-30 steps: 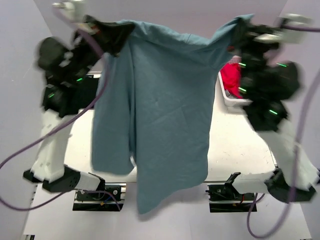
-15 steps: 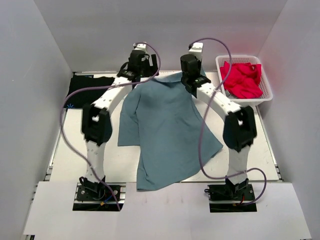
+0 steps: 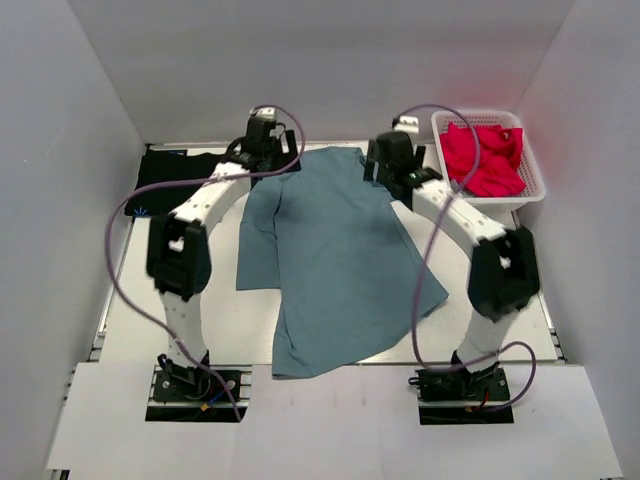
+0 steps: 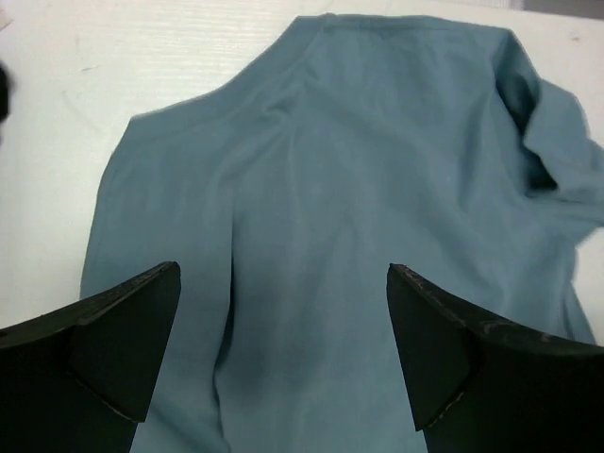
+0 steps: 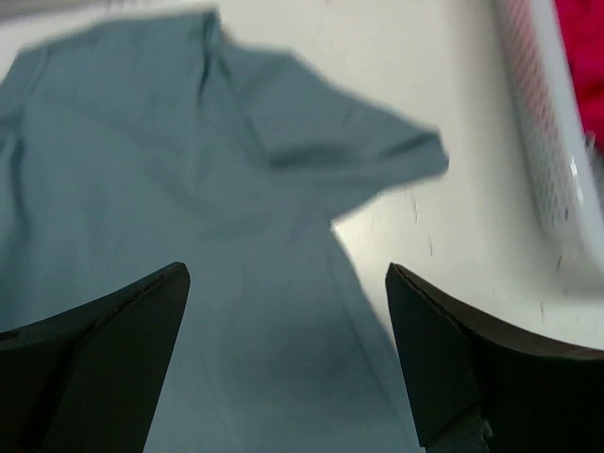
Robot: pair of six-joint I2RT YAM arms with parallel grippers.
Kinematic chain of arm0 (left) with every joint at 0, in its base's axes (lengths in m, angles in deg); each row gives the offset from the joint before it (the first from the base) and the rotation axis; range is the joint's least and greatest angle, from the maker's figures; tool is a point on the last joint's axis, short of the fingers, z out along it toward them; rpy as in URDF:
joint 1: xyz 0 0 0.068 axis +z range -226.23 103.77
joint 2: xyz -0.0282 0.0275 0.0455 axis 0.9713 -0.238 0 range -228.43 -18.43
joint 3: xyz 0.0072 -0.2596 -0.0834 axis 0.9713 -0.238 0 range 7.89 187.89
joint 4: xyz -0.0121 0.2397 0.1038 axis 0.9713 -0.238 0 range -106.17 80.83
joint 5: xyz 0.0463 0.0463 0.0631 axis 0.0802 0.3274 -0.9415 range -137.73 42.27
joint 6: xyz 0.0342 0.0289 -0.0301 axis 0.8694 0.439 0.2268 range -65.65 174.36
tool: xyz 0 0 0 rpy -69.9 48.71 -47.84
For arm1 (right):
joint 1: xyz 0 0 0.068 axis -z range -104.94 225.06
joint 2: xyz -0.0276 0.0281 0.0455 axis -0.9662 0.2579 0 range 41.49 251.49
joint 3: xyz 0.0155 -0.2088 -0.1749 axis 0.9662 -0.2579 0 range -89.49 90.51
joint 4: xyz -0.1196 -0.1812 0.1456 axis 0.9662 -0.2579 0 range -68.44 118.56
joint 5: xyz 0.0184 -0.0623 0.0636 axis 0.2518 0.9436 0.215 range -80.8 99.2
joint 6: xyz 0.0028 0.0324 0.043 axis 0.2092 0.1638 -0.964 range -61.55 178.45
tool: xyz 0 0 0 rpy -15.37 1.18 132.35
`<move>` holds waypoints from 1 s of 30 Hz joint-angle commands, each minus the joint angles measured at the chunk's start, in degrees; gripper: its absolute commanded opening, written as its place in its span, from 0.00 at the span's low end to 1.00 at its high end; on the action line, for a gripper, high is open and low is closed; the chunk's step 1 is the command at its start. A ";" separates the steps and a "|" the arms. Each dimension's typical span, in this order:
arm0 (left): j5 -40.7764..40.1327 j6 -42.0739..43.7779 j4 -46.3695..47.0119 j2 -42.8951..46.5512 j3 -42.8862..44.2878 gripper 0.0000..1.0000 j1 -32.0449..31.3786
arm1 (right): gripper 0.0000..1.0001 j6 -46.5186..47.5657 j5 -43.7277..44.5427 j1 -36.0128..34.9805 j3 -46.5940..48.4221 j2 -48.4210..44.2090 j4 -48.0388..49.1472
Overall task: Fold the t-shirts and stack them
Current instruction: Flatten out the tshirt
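The dusty blue-grey t-shirt lies spread on the white table, collar towards the back wall and hem hanging over the near edge. A black t-shirt lies folded at the far left. My left gripper hovers open above the blue shirt's left shoulder. In the left wrist view the blue-grey t-shirt shows between the left gripper's spread fingers. My right gripper hovers open by the right shoulder. The right wrist view has the shirt's sleeve beyond the right gripper. Neither holds anything.
A white basket with red cloth stands at the back right, close to my right arm; the basket's wall fills the right wrist view's right edge. Grey walls close in the table on three sides.
A second ago both grippers held the blue-grey shirt stretched up high by its shoulders. It has since been laid down on the table, and both grippers have opened and let go.
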 commanded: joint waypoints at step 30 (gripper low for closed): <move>-9.03 -35.47 -15.71 41.99 -71.02 1.00 -1.02 | 0.90 -21.21 -14.79 3.85 -35.66 -11.42 -3.88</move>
